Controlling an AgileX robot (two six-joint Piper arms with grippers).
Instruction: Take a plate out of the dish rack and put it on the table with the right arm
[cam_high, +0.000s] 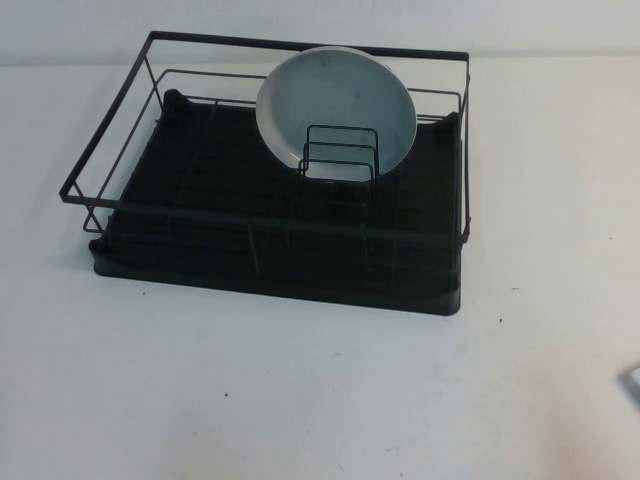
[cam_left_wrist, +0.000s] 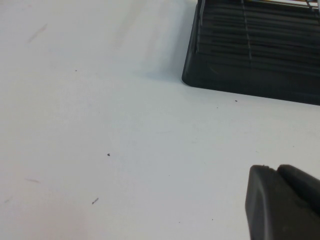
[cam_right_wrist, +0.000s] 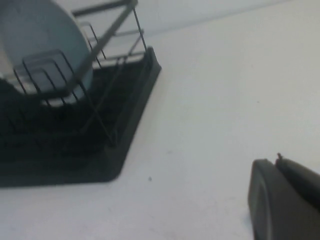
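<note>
The plate (cam_high: 335, 105) stood upright in the rack (cam_high: 270, 240), leaning on its far wall, behind the dividers (cam_high: 340, 153). The right gripper (cam_right_wrist: 285, 200) hung low over the table (cam_high: 300, 400) beside the rack's right end, the left gripper (cam_left_wrist: 282, 202) near the left end; both were closed and empty.

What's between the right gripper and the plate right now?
Right wrist view: bare table, then the dish rack wires before the plate; right gripper low. Left gripper parked.

The plate (cam_high: 335, 100) looks like smooth glazed ceramic, pale grey-blue with a soft sheen. The dish rack (cam_high: 270, 190), centre of the high view, is thin black coated wire over a matt, ribbed black plastic tray. The desk (cam_high: 300, 400) is smooth matt white. Left claw (cam_left_wrist: 282, 202) and right claw (cam_right_wrist: 285, 200), lower right of their wrist views, show dull black plastic
</note>
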